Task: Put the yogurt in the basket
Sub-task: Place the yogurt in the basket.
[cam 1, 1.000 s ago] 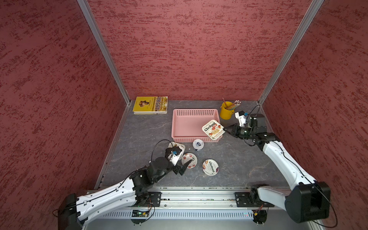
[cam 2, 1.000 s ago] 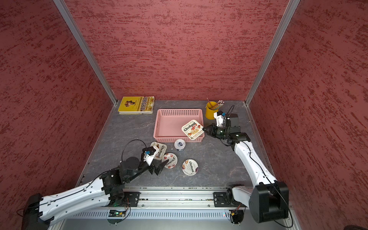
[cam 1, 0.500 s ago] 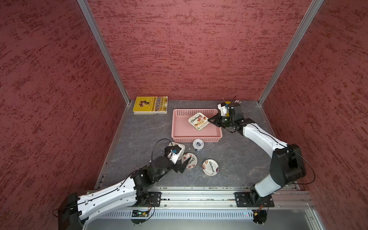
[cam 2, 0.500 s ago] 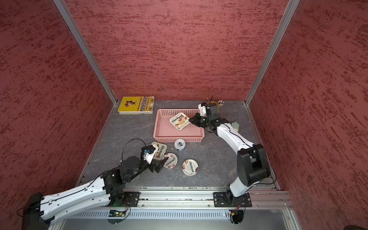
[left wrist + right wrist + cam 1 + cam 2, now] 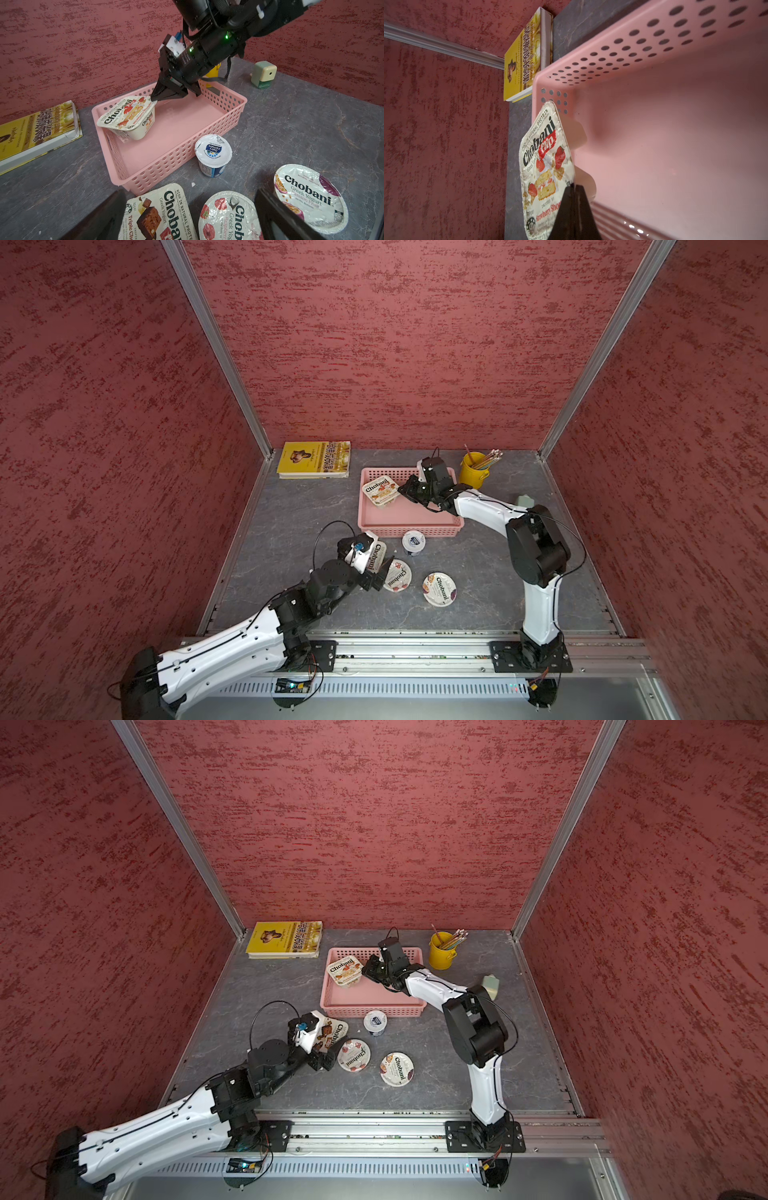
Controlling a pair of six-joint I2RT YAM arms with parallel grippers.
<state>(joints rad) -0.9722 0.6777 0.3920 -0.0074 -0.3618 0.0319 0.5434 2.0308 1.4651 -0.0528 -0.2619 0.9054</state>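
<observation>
The pink basket (image 5: pixel 411 531) (image 5: pixel 374 1011) (image 5: pixel 187 149) (image 5: pixel 633 41) sits mid-table. My right gripper (image 5: pixel 401 490) (image 5: pixel 363 969) (image 5: pixel 153 99) (image 5: pixel 574 187) is shut on the lid rim of a rectangular strawberry yogurt (image 5: pixel 380 490) (image 5: pixel 344 970) (image 5: pixel 128 116) (image 5: pixel 544 166). That cup hangs tilted, low in the basket by its left wall. My left gripper (image 5: pixel 374 568) (image 5: pixel 190 195) is open, straddling a rectangular chocolate yogurt (image 5: pixel 378 556) (image 5: pixel 158 214) and a round raspberry yogurt (image 5: pixel 398 576) (image 5: pixel 228 216). A round passion-fruit yogurt (image 5: pixel 439 589) (image 5: pixel 309 197) and a small white-lidded yogurt (image 5: pixel 413 541) (image 5: pixel 213 151) stand on the table.
A yellow book (image 5: pixel 314 459) lies at the back left beside the basket. A yellow pencil bucket (image 5: pixel 473 470) stands behind the basket's right end. A small green-and-cream pencil sharpener (image 5: pixel 264 74) sits at the right. Red walls close in three sides.
My right arm swung left and carried the strawberry yogurt from the basket's right front edge to its far left, lower inside. My left gripper edged slightly forward over the front cups.
</observation>
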